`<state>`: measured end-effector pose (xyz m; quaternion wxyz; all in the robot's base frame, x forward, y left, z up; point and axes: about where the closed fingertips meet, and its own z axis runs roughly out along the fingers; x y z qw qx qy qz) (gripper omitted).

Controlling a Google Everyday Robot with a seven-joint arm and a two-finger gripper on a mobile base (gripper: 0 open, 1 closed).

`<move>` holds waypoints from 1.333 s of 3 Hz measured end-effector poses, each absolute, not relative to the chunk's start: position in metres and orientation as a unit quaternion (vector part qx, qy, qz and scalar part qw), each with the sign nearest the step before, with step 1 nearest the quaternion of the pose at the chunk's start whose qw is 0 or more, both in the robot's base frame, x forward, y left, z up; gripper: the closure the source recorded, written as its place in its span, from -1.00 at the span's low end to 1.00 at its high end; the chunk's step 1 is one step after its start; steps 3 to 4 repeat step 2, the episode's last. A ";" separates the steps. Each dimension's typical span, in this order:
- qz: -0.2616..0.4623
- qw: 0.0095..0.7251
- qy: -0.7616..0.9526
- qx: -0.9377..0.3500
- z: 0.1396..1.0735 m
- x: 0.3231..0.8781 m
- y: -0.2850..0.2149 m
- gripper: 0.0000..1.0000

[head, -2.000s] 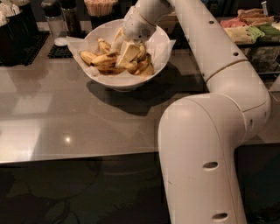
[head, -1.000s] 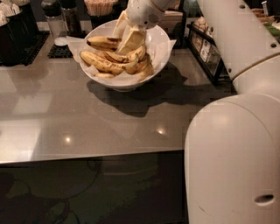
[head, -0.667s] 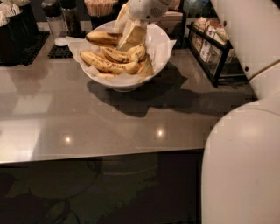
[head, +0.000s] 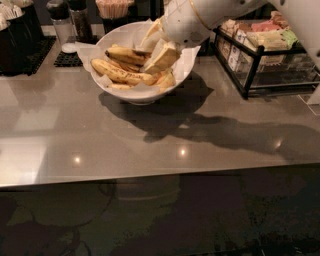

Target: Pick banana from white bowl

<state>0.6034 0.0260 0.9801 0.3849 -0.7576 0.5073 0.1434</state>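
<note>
Gone from the near right corner is the bulk of the robot's arm (head: 210,12), which filled that side two seconds ago and now reaches in only from the far right. The tool (head: 150,52) has risen to the rim of the white bowl (head: 134,96), which stands close to the far edge of the worktop (head: 150,150), left of its middle. The bananas (head: 117,72) lie in the bowl on crumpled white paper, with the tool at their right-hand ends. The tool is closed; whether on fruit cannot be told from this angle. The task appears to be at the grasp itself: nothing has been lifted out yet. The next move, on this evidence, calls for a firm hold on a single banana and a straight rise clear of the rim, without dragging the paper or tipping the bowl. A wire snack rack (head: 265,55) stands at the far right corner, shakers (head: 70,20) at the far left.
</note>
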 end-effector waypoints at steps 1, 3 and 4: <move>0.149 0.378 0.524 -0.749 0.960 0.599 0.013 1.00; 0.149 0.379 0.522 -0.750 0.962 0.599 0.015 1.00; 0.149 0.379 0.522 -0.750 0.962 0.599 0.015 1.00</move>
